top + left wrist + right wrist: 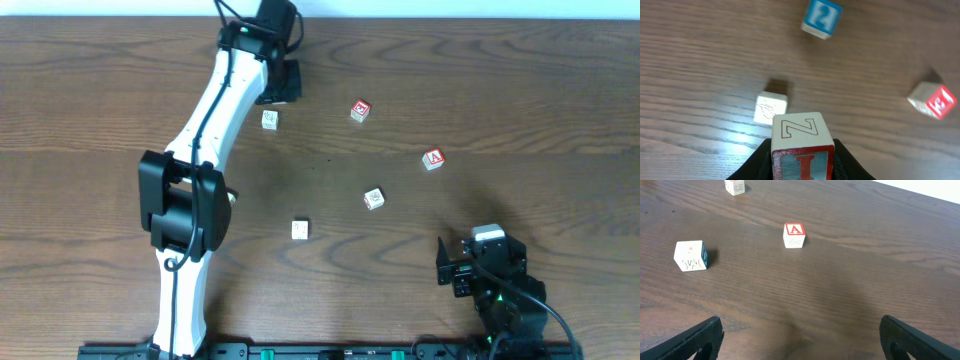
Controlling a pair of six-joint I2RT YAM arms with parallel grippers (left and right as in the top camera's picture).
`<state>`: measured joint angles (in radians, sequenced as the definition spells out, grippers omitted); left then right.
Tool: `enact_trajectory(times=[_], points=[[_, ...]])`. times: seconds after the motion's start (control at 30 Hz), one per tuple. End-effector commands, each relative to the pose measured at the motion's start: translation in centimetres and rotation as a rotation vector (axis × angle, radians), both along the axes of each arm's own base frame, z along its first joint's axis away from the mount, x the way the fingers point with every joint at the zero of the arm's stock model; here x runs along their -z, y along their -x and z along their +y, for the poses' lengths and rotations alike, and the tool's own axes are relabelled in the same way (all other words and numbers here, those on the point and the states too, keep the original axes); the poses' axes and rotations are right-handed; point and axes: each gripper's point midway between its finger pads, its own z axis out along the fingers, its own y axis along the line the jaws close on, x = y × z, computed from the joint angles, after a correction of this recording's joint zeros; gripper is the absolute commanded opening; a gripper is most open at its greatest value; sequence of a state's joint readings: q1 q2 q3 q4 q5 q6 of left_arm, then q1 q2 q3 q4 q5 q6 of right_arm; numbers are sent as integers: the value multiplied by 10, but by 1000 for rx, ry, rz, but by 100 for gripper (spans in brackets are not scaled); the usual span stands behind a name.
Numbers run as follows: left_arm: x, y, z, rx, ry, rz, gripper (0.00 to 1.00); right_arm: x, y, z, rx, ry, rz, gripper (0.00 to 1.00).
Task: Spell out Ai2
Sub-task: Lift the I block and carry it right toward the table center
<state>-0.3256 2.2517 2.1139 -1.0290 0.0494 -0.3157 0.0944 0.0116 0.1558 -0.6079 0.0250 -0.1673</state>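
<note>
Fingers (754,166) of left gripper (802,159) pinching the I block (801,131) on two opposite sides; Z face up, red I toward camera. It is lifted. Block reads as a small wooden cube: likely light, rigid, painted faces a bit slick. Centred grip on flat sides looks sound.

Just beyond, 11 o'clock: pale block (770,108), near. At 2 o'clock: red block (932,100). Far, 12 o'clock: blue 2 block (821,17). A block (432,159) sits toward 3 o'clock on the table (560,80), well apart.

Pose: left arm (215,120) stretched long toward the 12 o'clock edge, wrist tipped down. Right gripper (800,340) at 5 o'clock, fingers spread, empty.
</note>
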Motion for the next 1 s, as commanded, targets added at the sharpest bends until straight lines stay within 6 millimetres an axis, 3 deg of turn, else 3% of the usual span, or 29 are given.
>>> enact_trajectory(times=[0.0,0.33,0.57,0.97], points=[[1,6,-16,76,33,20,6,0,0,-2,2,8,-6,99],[4,28,-46,183,108,87,6,0,0,-2,2,8,-6,99],[32,42,-76,262,25,115,6,0,0,-2,2,8,-6,99],[52,54,-88,215,64,187,6,0,0,-2,2,8,-6,99]])
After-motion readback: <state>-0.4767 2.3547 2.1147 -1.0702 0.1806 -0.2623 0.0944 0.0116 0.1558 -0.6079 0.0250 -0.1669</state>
